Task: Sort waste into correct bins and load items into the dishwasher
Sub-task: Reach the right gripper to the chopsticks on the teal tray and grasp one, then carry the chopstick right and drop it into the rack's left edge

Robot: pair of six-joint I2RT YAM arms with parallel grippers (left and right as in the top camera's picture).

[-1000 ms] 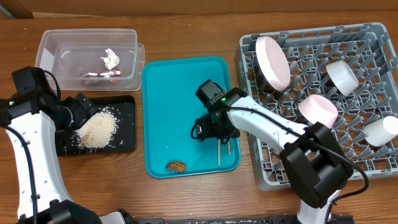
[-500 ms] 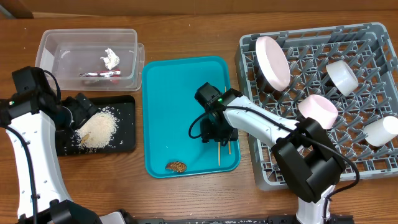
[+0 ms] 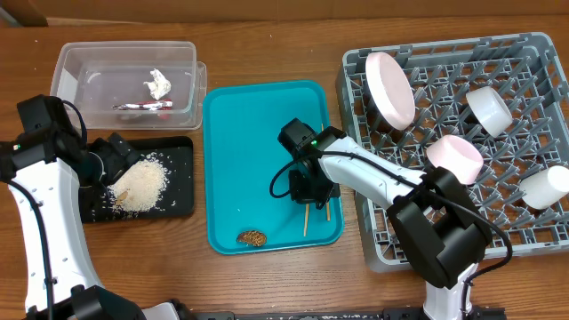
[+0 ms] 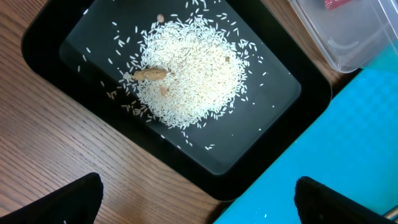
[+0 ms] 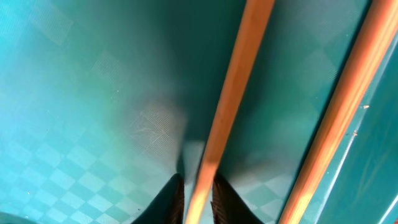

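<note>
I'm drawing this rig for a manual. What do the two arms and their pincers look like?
Both the left arm and right arm are white shells with black joint housings and thin black cables alongside. A small green light glows near the right wrist. The left pincer and right pincer have black fingers.

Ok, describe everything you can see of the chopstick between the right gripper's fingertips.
The gripped chopstick is a thin, straight wooden stick, orange-tan and smooth. The right gripper pinches it from both sides with dark fingertips, low over the teal tray; whether it rests there is unclear. The second chopstick lies beside it, apart, not parallel.
</note>
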